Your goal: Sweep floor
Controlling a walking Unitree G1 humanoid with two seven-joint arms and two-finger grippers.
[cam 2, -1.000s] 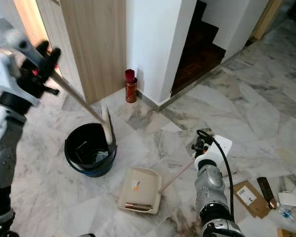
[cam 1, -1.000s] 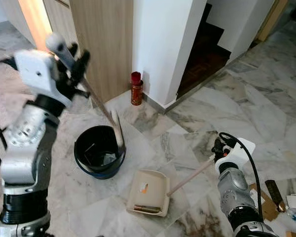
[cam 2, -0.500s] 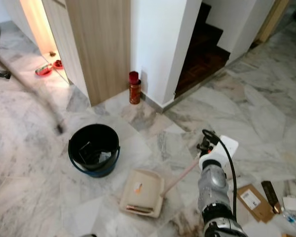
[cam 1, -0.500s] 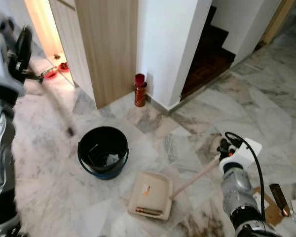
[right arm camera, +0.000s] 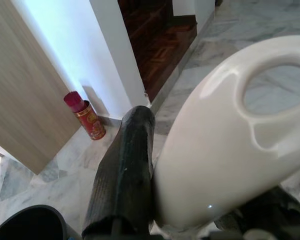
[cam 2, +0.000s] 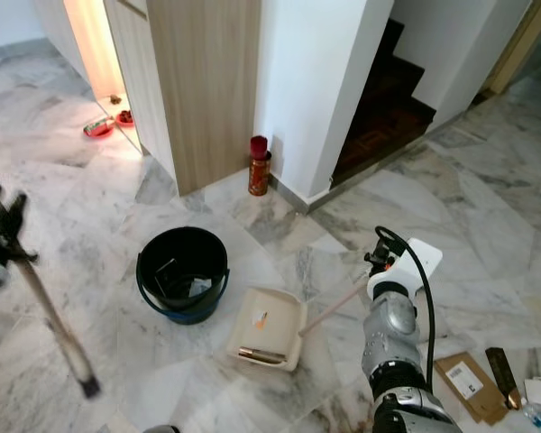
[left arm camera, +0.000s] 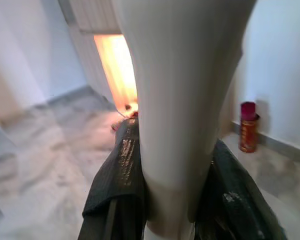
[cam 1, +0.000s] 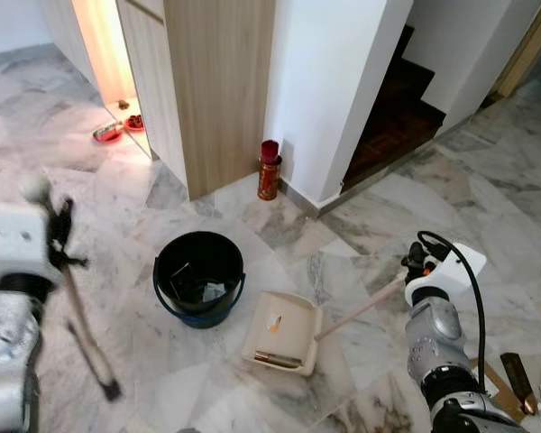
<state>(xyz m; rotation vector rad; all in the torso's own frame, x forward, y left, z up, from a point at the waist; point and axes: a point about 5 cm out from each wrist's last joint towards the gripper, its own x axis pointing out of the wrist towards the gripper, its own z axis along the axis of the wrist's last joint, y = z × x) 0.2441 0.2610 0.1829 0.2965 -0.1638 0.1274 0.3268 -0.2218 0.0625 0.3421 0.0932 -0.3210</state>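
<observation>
Black fingers [left arm camera: 121,175] of the left gripper [left arm camera: 167,200] are clenched on the cream broom handle [left arm camera: 180,100], one on each side of it. Below that grip the broom [cam 1: 83,338] slants down toward the marble floor [cam 1: 144,352], blurred, its dark tip above the tiles well short of the bucket. Beyond these fingers the wrist view catches an orange-lit doorway [left arm camera: 117,70] and a red can [left arm camera: 248,127] by a white wall.

One black finger [right arm camera: 122,175] of the right gripper [cam 1: 417,262] presses the looped cream end of the dustpan handle [right arm camera: 225,140], which it grasps. From there the pinkish handle shaft [cam 1: 361,311] runs down and away to the beige dustpan [cam 1: 284,334], lying flat on the floor with some debris inside. Just past the pan stands the black bucket [cam 1: 198,278], scraps in its bottom. Farther off, the can sits at the foot of the wooden panel [cam 1: 221,90]; a dark stairway [cam 1: 392,104] opens beside the wall.
</observation>
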